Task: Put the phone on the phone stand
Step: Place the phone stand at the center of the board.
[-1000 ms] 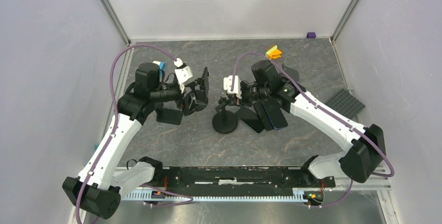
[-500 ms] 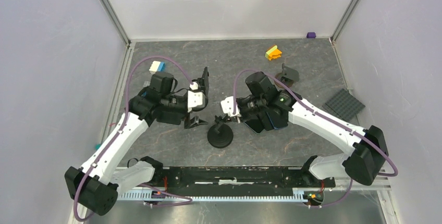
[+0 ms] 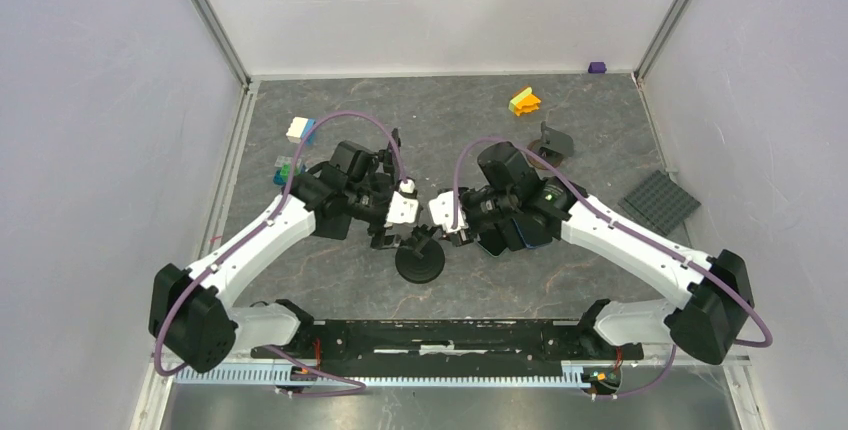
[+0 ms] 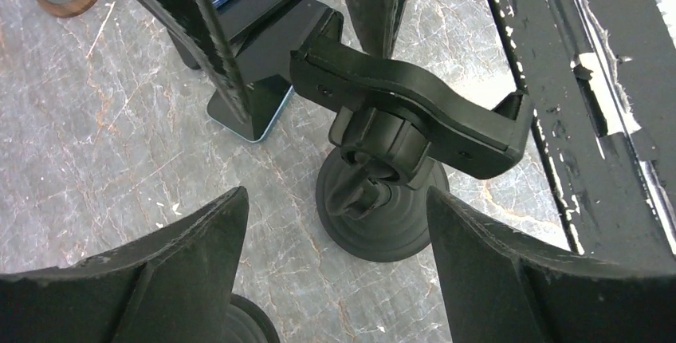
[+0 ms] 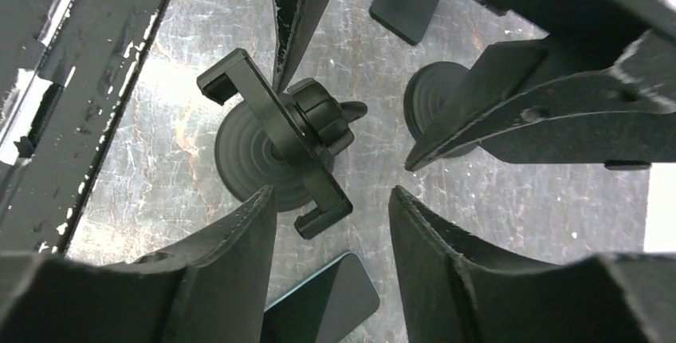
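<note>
The black phone stand (image 3: 419,259) stands on its round base between my two grippers, its cradle (image 4: 406,108) tilted and holding nothing. Three dark phones (image 3: 503,238) lie flat on the table just right of it, partly under my right arm; one has a blue edge (image 4: 259,80). My left gripper (image 4: 335,193) is open, its fingers either side of the stand's base without touching it. My right gripper (image 5: 331,191) is open above the gap between the stand (image 5: 275,147) and a phone corner (image 5: 327,299).
A second small round black base (image 5: 434,104) sits by my left gripper. Bricks lie at the back: yellow-orange (image 3: 524,101), purple (image 3: 597,67), white-blue (image 3: 300,129). A grey baseplate (image 3: 660,200) lies at the right, a small black bracket (image 3: 553,140) behind my right arm. The black rail (image 3: 430,335) runs along the near edge.
Both grippers have closed in on the stand, the left one swinging right and nearer. The stand has shifted toward the near edge and a little left.
</note>
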Controlling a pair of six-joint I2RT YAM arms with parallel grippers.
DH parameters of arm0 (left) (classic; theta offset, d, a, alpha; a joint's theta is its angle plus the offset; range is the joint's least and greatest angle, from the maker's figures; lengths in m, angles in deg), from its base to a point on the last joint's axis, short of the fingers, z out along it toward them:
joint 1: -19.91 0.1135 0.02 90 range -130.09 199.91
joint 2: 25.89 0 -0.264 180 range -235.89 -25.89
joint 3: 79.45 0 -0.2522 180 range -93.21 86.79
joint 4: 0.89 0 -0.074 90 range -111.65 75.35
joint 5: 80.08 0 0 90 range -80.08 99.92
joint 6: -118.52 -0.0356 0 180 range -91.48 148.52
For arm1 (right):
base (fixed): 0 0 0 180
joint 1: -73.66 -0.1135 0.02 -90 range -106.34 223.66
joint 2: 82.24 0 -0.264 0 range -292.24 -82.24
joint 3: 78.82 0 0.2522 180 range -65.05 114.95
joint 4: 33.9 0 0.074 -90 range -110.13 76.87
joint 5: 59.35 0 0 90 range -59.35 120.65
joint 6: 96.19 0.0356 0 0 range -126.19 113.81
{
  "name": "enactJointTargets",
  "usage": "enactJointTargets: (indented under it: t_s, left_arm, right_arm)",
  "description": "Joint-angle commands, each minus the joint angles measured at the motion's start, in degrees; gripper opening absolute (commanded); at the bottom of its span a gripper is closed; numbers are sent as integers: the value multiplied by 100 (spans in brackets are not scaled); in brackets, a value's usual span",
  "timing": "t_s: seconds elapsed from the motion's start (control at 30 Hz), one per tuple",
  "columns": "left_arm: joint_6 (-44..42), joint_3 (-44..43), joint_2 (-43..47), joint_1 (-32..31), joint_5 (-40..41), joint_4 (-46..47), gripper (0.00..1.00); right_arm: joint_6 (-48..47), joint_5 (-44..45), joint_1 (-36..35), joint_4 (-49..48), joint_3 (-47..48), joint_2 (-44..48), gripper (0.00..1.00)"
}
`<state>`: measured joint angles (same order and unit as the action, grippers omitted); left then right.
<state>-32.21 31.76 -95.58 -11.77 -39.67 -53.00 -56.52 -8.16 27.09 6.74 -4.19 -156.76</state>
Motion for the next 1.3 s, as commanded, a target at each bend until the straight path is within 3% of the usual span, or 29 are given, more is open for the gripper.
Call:
enactJointTargets:
  t_s: [0.0, 0.27, 0.57, 0.73, 0.9, 1.27]
  left_arm:
    - [-630, -373, -253, -75, -78, 60, 83]
    - [-741, -371, -510, -110, -353, 29, 64]
    - [-333, -91, -541, -119, -815, 397, 49]
    - [-162, 165, -384, -119, -856, 495, 29]
    - [-8, 402, -213, -119, -964, 504, 2]
    - [239, 475, -130, -128, -975, 609, 2]
  right_arm:
    - [5, 378, -19, 65, -145, 422, 64]
    - [303, 745, 180, 5, -810, 1068, 70]
    - [974, 479, 1531, -321, -1502, 1477, 70]
    - [1503, 1420, 1953, -558, -1788, 1349, 71]
    - [2032, 2222, 2448, -772, -1973, 889, 79]
    - [2540, 2209, 3165, -709, -1587, -709, 89]
